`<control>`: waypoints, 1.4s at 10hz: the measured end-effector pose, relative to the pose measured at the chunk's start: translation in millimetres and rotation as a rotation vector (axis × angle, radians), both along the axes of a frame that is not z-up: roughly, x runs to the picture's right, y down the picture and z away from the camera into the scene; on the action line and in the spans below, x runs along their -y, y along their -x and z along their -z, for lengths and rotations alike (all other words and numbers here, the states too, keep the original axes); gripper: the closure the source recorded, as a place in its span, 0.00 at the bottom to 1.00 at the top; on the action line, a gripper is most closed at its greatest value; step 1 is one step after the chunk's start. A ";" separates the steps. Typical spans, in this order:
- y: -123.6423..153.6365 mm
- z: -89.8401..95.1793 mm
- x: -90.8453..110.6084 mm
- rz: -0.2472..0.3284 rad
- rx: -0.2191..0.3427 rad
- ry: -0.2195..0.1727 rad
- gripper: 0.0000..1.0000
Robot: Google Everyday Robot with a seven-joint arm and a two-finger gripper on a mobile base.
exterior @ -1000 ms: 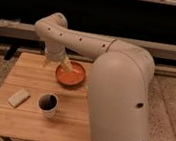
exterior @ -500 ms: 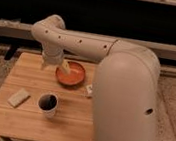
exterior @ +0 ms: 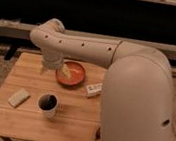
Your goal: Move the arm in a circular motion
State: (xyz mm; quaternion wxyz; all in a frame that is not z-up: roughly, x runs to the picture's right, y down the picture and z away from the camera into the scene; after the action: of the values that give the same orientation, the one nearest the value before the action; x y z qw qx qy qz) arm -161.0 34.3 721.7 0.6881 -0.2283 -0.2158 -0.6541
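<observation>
The arm (exterior: 134, 88) is cream-white, made of thick rounded segments with small dark holes. Its big near segment fills the right side of the camera view. A thinner segment reaches left to a bent joint (exterior: 48, 32) above the back left of the wooden table (exterior: 78, 121), then turns down. The gripper (exterior: 64, 71) hangs at its end, well above the left part of an orange bowl (exterior: 75, 75). It looks pale yellowish and partly blends with the bowl.
A white cup with dark contents (exterior: 48, 104) stands in front of the bowl. A pale block (exterior: 18, 97) lies at the table's left. A small white packet (exterior: 94, 90) lies right of the bowl. A dark wall and a low ledge run behind.
The bent joint has moved a little left and lower, and the wrist with it toward the bowl's left edge. The big near segment has shifted right.
</observation>
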 end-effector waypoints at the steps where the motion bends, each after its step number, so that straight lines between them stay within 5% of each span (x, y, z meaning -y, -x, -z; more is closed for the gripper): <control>1: -0.4 -0.4 -0.1 -0.004 -0.002 -0.001 0.20; 8: -70.3 22.3 -26.7 -0.114 -0.028 -0.008 0.20; 10: -108.6 29.3 -36.1 -0.186 -0.054 -0.001 0.20; 14: -130.2 25.5 -32.9 -0.217 -0.056 0.003 0.20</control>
State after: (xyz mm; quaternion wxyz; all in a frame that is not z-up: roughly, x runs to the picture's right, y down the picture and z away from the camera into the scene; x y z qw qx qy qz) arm -30.8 67.2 696.1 0.7603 -0.2230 -0.2209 -0.5687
